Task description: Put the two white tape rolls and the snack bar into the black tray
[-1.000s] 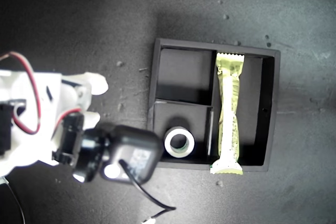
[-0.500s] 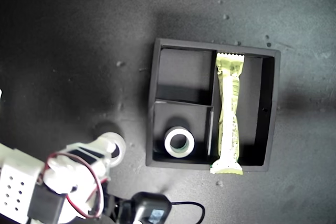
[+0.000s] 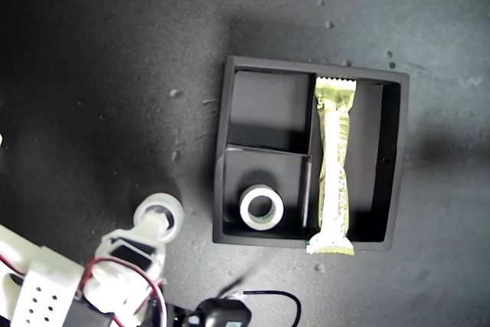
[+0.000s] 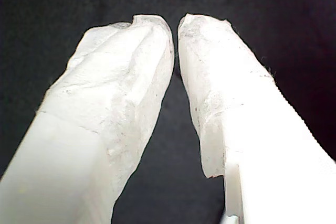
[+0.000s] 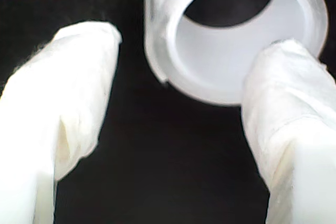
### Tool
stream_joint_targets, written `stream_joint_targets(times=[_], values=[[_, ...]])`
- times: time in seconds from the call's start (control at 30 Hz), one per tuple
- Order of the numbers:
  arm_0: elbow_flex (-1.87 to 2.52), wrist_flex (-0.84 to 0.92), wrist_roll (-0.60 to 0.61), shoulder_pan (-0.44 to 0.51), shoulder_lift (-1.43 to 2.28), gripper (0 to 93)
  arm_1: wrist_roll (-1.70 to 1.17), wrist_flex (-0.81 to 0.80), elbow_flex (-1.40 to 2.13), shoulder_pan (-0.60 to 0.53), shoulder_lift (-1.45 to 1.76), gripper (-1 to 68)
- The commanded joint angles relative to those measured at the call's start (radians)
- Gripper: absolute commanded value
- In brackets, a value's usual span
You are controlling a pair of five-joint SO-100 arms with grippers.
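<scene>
The black tray (image 3: 396, 160) sits right of centre in the exterior view. The snack bar (image 3: 334, 166) lies in its long compartment, its lower end resting over the tray wall. One white tape roll (image 3: 261, 207) lies flat in the small compartment nearer the exterior view's bottom. The other white tape roll (image 3: 161, 206) (image 5: 231, 30) lies on the dark table, left of the tray in the exterior view. My second gripper (image 3: 153, 229) (image 5: 186, 45) is open at this roll, one finger (image 5: 286, 93) against its rim. My first gripper (image 4: 176, 24) is shut on nothing and does not show in the exterior view.
The tray's other small compartment (image 3: 269, 101) holds nothing. A black cable (image 3: 268, 296) and a black camera module (image 3: 222, 313) lie near the exterior view's bottom edge beside the second arm's white body (image 3: 46, 289). Small crumbs dot the dark table (image 3: 115, 51).
The arm swung from the exterior view's left middle down to its lower left. The tape roll outside the tray, hidden one second ago, now shows at the gripper's fingers. The tray's contents have not moved.
</scene>
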Motion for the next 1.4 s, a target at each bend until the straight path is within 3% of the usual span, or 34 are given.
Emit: stream_joint_targets(times=[0.0,0.67,0.9,1.03,1.13,1.37], values=[[-0.034,-0.017,-0.015,0.014,-0.008,18.8,0.002,-0.018,-0.002,0.003,0.012,0.6],[0.16,-0.218,-0.064,0.02,-0.04,18.5,0.003,-0.044,0.028,-0.002,0.012,0.7],[0.215,-0.218,-0.087,-0.012,-0.052,6.8,0.008,-0.069,0.041,-0.025,0.012,0.7],[0.207,-0.215,-0.032,-0.038,-0.026,2.1,0.012,-0.075,0.043,-0.038,0.012,0.7],[0.173,-0.146,0.011,-0.066,0.049,0.8,0.017,-0.091,0.06,-0.044,0.012,0.6],[-0.262,0.285,0.15,-0.172,0.057,0.2,0.012,-0.187,0.143,-0.051,0.012,0.6]])
